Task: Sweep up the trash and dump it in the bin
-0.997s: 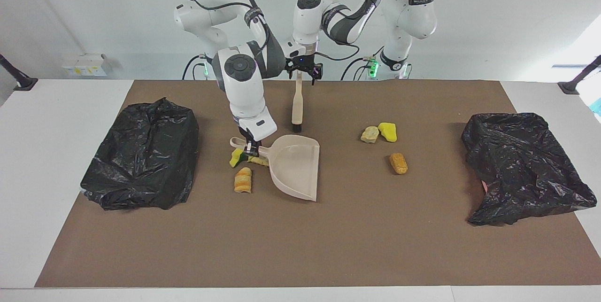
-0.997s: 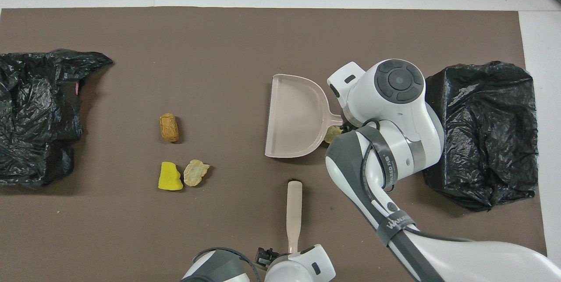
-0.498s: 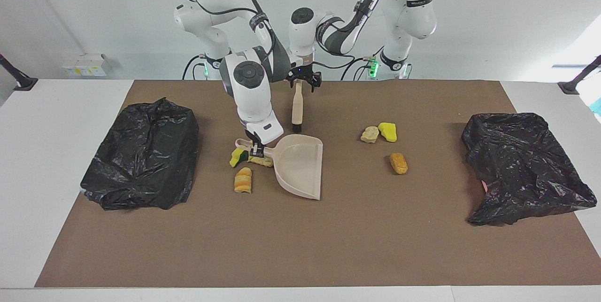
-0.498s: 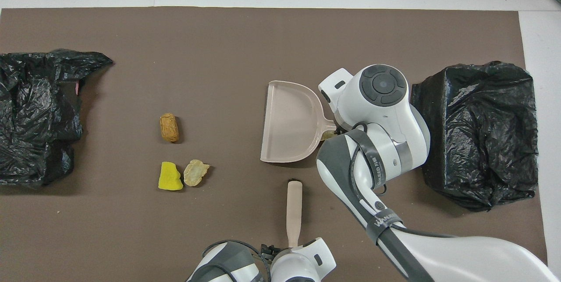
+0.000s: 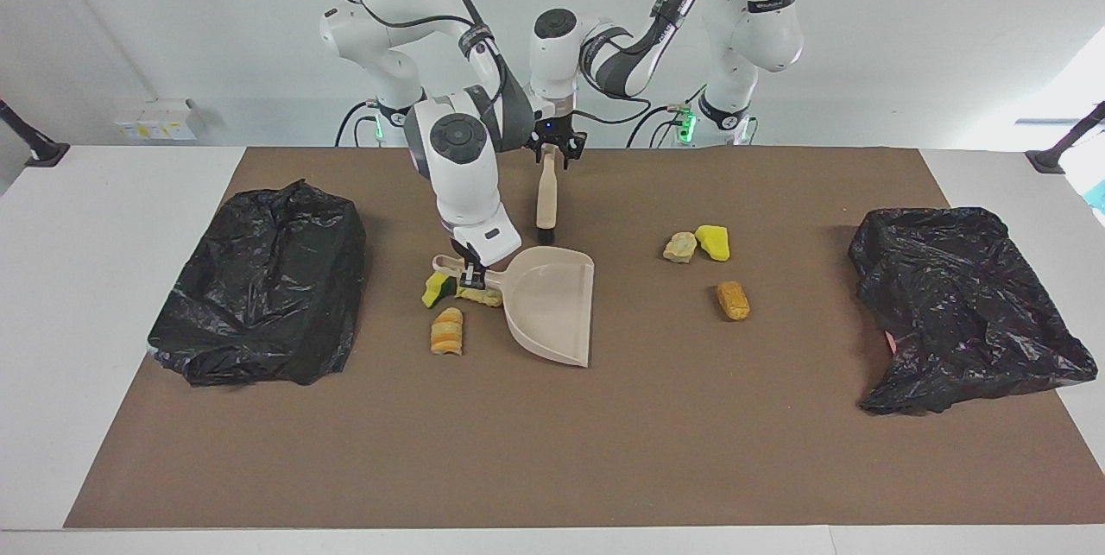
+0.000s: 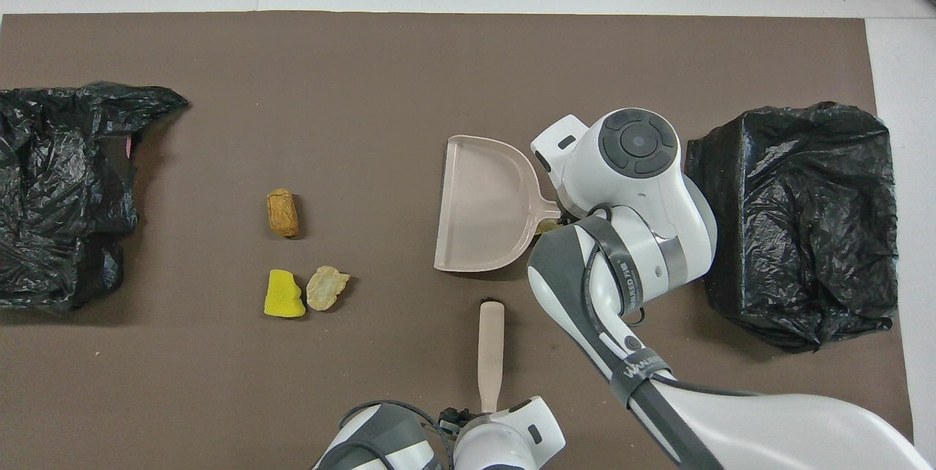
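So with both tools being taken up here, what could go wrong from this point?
1. The right gripper is down on the beige plastic dustpan's thin handle with yellow sponge scraps lying right against it; lifting could drag or scatter them.
2. The left gripper is at the very handle end of the beige brush with black bristles, so the brush may swing when sweeping.
3. The orange-brown bread-like chunk lies well away from the dustpan's mouth.

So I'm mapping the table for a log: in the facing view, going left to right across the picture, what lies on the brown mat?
Black bin bag → striped orange chunk → beige dustpan → beige lump → yellow sponge piece → orange-brown chunk → second black bin bag.
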Controlling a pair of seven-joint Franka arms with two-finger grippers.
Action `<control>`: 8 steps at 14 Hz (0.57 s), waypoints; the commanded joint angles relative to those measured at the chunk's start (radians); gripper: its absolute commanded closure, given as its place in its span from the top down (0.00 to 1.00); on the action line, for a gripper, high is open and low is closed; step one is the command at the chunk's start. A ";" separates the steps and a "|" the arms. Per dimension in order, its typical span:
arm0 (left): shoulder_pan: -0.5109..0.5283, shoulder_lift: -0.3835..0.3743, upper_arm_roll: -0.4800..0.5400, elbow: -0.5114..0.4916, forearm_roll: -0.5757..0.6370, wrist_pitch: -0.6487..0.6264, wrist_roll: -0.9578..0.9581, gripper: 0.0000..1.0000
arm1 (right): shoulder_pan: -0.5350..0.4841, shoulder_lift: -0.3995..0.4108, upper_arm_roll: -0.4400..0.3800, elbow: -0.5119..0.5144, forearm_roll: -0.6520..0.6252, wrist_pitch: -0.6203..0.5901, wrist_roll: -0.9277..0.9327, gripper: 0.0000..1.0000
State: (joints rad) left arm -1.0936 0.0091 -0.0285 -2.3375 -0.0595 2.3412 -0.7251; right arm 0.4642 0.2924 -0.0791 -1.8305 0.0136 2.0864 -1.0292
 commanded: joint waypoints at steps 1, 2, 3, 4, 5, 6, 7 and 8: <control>-0.022 -0.021 0.015 -0.005 0.021 -0.010 -0.025 0.60 | -0.004 -0.002 0.005 -0.012 0.000 0.017 0.011 0.00; -0.022 -0.026 0.015 -0.005 0.021 -0.011 -0.025 0.56 | -0.004 -0.002 0.005 -0.012 0.000 0.017 0.012 0.00; -0.022 -0.032 0.015 -0.005 0.021 -0.013 -0.025 0.50 | -0.004 -0.002 0.005 -0.012 0.000 0.017 0.012 0.00; -0.022 -0.034 0.015 -0.005 0.021 -0.013 -0.023 0.33 | -0.004 -0.001 0.005 -0.012 0.000 0.017 0.012 0.00; -0.022 -0.037 0.015 -0.006 0.021 -0.014 -0.025 0.20 | -0.004 -0.001 0.005 -0.012 0.000 0.017 0.012 0.00; -0.016 -0.043 0.015 -0.006 0.021 -0.025 -0.023 0.00 | -0.004 -0.002 0.005 -0.012 0.000 0.017 0.012 0.00; -0.011 -0.060 0.018 -0.006 0.021 -0.049 -0.022 0.00 | -0.004 -0.002 0.005 -0.012 0.000 0.017 0.012 0.00; 0.001 -0.079 0.025 -0.006 0.021 -0.075 -0.022 0.00 | -0.004 -0.002 0.005 -0.012 0.000 0.017 0.014 0.00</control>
State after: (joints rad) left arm -1.0934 -0.0157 -0.0229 -2.3359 -0.0587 2.3202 -0.7299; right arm 0.4642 0.2927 -0.0791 -1.8306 0.0136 2.0864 -1.0292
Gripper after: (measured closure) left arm 0.736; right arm 0.674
